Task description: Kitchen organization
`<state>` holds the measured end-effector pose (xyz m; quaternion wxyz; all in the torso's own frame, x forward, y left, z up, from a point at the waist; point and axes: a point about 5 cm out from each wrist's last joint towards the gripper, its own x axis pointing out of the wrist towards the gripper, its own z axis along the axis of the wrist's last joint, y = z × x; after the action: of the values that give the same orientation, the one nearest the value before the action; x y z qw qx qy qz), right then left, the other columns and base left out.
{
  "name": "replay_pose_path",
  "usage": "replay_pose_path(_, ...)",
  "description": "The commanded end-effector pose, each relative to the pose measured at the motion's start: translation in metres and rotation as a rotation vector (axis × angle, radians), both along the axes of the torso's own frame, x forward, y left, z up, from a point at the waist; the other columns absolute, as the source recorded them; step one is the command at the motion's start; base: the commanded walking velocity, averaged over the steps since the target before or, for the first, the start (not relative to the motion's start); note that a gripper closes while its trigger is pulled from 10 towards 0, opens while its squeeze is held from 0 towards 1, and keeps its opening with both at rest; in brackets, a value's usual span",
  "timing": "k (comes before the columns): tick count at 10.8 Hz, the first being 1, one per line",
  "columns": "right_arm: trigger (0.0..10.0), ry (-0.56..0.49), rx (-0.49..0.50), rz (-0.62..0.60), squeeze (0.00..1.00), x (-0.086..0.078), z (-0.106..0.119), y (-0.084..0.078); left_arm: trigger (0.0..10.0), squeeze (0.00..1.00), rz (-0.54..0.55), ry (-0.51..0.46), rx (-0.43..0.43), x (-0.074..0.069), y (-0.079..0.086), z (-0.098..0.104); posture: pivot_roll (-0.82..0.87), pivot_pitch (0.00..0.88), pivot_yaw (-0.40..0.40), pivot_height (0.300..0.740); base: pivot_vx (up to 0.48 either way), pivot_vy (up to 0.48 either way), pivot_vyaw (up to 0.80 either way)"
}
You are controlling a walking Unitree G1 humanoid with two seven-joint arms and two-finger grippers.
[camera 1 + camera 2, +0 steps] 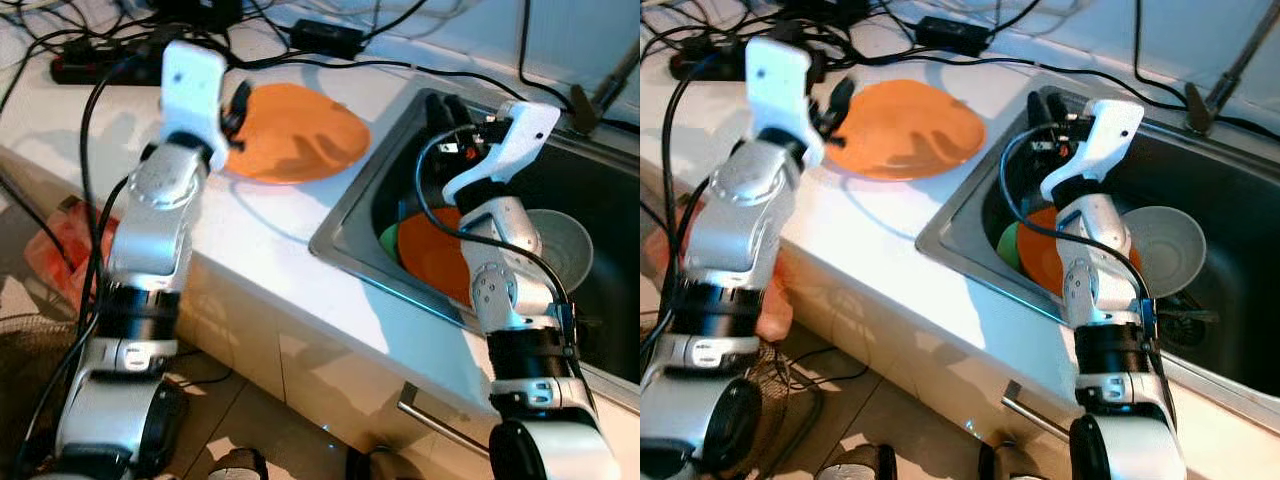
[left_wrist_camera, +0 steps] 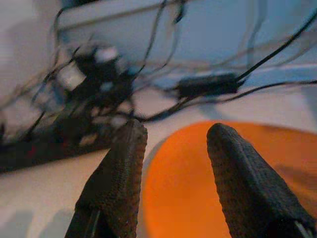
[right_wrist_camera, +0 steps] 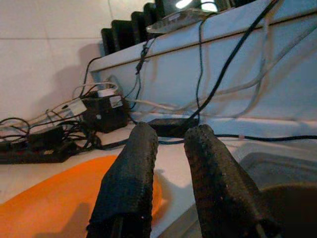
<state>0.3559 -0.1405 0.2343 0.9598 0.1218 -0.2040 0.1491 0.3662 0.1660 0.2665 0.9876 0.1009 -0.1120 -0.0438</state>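
Orange plate [image 1: 295, 132] lay on counter [image 1: 255, 250] near sink's [image 1: 365, 235] left edge. Left gripper [image 2: 176, 163] open, empty, well above plate rim. Right gripper [image 3: 168, 163] parted, empty, above sink. Best approach: lower left fingers squarely over rim, then pinch firmly.

A black power strip [image 1: 85, 68] lay at the counter's [image 1: 260, 250] far left corner among tangled black cables [image 1: 330, 65]. A black adapter [image 1: 327, 38] rested along the far edge.

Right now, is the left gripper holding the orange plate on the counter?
No. The left gripper hangs open over the orange plate, and its fingers clamp nothing.
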Motion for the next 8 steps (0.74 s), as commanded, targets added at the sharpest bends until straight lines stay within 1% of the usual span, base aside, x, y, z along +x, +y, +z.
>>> replay_pose_path(1,10.0,0.003,-0.003,0.006,0.00,-0.002,0.000,-0.002,10.0,0.00,0.048,0.041,-0.052,-0.005,0.011,-0.005,0.07,0.138,-0.024,0.740,0.000,0.000,0.00)
replay_pose_path(2,10.0,0.010,-0.013,0.012,0.00,-0.001,-0.001,-0.001,10.0,1.00,0.080,0.106,-0.162,-0.007,0.013,-0.013,0.07,0.138,-0.024,0.740,0.000,0.000,0.00)
replay_pose_path(3,10.0,0.015,-0.018,0.017,0.00,-0.001,-0.003,-0.001,10.0,1.00,0.107,0.148,-0.171,-0.011,0.022,-0.017,0.08,0.132,-0.023,0.740,0.000,0.000,0.00)
replay_pose_path(4,10.0,0.018,-0.021,0.020,0.00,-0.001,-0.003,0.000,10.0,1.00,0.106,0.177,-0.173,-0.013,0.026,-0.019,0.08,0.132,-0.023,0.740,0.000,0.000,0.00)
replay_pose_path(5,10.0,0.020,-0.026,0.023,0.00,-0.001,-0.004,0.000,10.0,1.00,0.069,0.219,-0.177,-0.017,0.027,-0.020,0.09,0.127,-0.022,0.740,0.000,0.000,0.00)
replay_pose_path(6,10.0,0.022,-0.031,0.026,0.00,-0.001,-0.004,0.001,10.0,0.56,0.021,0.270,-0.209,-0.024,0.021,-0.020,0.09,0.127,-0.022,0.740,0.000,0.000,0.00)
replay_pose_path(7,10.0,0.023,-0.033,0.030,0.00,-0.001,-0.004,0.002,10.0,0.00,0.003,0.302,-0.242,-0.027,0.018,-0.021,0.09,0.119,-0.017,0.740,0.000,0.000,0.00)
replay_pose_path(8,10.0,0.023,-0.039,0.035,0.00,-0.001,-0.005,0.004,10.0,0.00,-0.028,0.362,-0.296,-0.029,0.017,-0.028,0.09,0.114,-0.015,0.740,0.000,0.000,0.00)
